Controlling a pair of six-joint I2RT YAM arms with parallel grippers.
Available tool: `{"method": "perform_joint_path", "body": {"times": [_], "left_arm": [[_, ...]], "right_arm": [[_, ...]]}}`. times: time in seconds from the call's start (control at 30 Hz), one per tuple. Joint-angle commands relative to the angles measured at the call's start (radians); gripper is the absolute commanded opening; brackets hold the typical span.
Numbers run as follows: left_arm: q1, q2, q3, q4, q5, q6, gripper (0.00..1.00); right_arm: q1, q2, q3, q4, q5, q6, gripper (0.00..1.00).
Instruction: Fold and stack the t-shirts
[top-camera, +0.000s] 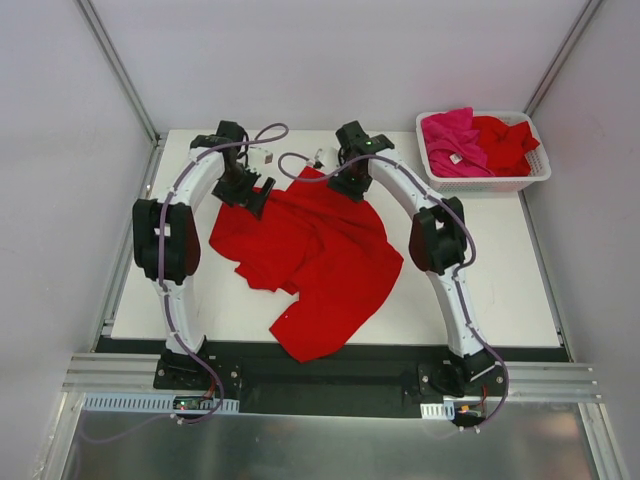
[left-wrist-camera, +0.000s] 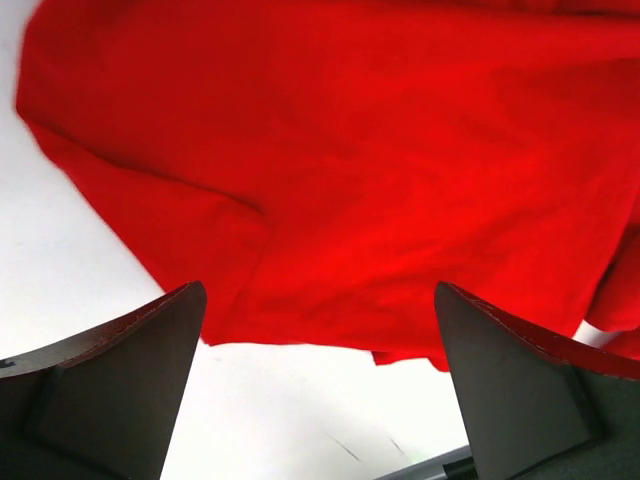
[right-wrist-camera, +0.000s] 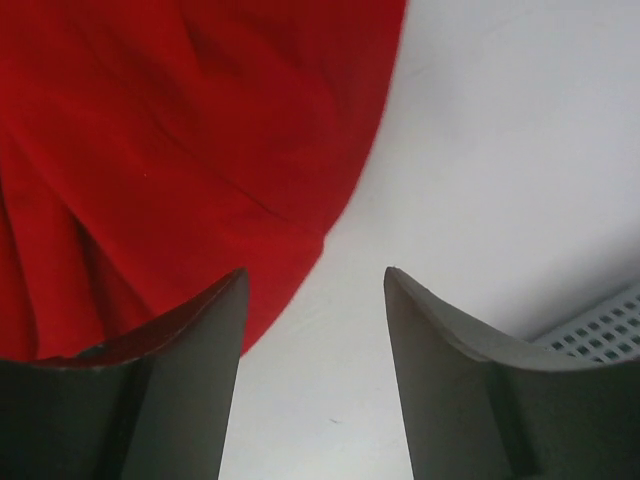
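Lying rumpled across the middle of the white bench (top-camera: 480, 270), the red t-shirt (top-camera: 310, 255) is partly spread out. The left claw (left-wrist-camera: 320, 290) hangs wide open over its far-left corner, holding nothing. The right claw (right-wrist-camera: 315, 272) sits at its far hem, jaws apart over bare bench, empty. At the far right, a white basket (top-camera: 535, 178) holds a magenta t-shirt (top-camera: 450, 135) and a second red t-shirt (top-camera: 505, 140).
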Motion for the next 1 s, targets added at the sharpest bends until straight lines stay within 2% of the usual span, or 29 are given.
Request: {"method": "perform_joint_path", "body": {"times": [0.0, 0.07, 0.27, 0.37, 0.47, 0.5, 0.53, 0.57, 0.6, 0.63, 0.67, 0.7, 0.73, 0.77, 0.8, 0.83, 0.93, 0.97], "left_arm": [[-0.019, 0.012, -0.016, -0.039, 0.027, -0.009, 0.99], [-0.021, 0.033, -0.021, -0.042, 0.004, -0.009, 0.99], [-0.024, 0.101, -0.018, -0.042, -0.158, -0.006, 0.99], [-0.024, 0.119, -0.021, -0.039, -0.189, 0.001, 0.99], [-0.024, 0.124, -0.033, -0.039, -0.198, 0.007, 0.99], [-0.024, 0.125, -0.038, -0.039, -0.197, 0.012, 0.99], [-0.024, 0.124, -0.047, -0.037, -0.189, 0.015, 0.99], [-0.024, 0.125, -0.05, -0.036, -0.179, 0.02, 0.99], [-0.024, 0.122, -0.051, -0.034, -0.172, 0.023, 0.99], [-0.024, 0.119, -0.058, -0.033, -0.169, 0.024, 0.98], [-0.024, 0.119, -0.061, -0.031, -0.168, 0.027, 0.98], [-0.024, 0.118, -0.067, -0.028, -0.171, 0.027, 0.94], [-0.024, 0.116, -0.079, -0.019, -0.177, 0.03, 0.81], [-0.024, 0.115, -0.087, -0.013, -0.195, 0.032, 0.72], [-0.022, 0.118, -0.093, -0.01, -0.201, 0.033, 0.58], [-0.021, 0.118, -0.11, -0.002, -0.209, 0.035, 0.34], [-0.021, 0.125, -0.137, 0.009, -0.244, 0.035, 0.02], [-0.021, 0.124, -0.147, 0.012, -0.254, 0.035, 0.0]], "right_arm": [[0.02, 0.069, 0.048, -0.037, 0.003, -0.046, 0.61], [0.02, 0.076, 0.028, -0.058, 0.006, -0.066, 0.62], [0.017, 0.088, -0.008, -0.106, 0.015, -0.109, 0.92], [0.016, 0.094, -0.011, -0.12, 0.01, -0.115, 0.93], [0.017, 0.099, -0.014, -0.123, 0.004, -0.11, 0.74], [0.016, 0.099, -0.017, -0.124, 0.003, -0.109, 0.57], [0.016, 0.102, -0.017, -0.121, 0.004, -0.109, 0.49], [0.017, 0.103, -0.017, -0.121, 0.007, -0.107, 0.24], [0.016, 0.103, -0.018, -0.121, 0.013, -0.1, 0.1], [0.016, 0.105, -0.017, -0.117, 0.021, -0.095, 0.01], [0.014, 0.103, -0.017, -0.117, 0.023, -0.091, 0.01], [0.014, 0.1, -0.018, -0.115, 0.024, -0.087, 0.01], [0.016, 0.094, -0.028, -0.101, 0.03, -0.083, 0.01], [0.016, 0.082, -0.031, -0.092, 0.035, -0.078, 0.01], [0.013, 0.074, -0.034, -0.086, 0.044, -0.074, 0.01], [0.012, 0.07, -0.034, -0.078, 0.044, -0.069, 0.01], [0.009, 0.04, -0.035, -0.061, 0.055, -0.054, 0.01], [0.009, 0.027, -0.038, -0.052, 0.065, -0.052, 0.01]]}}
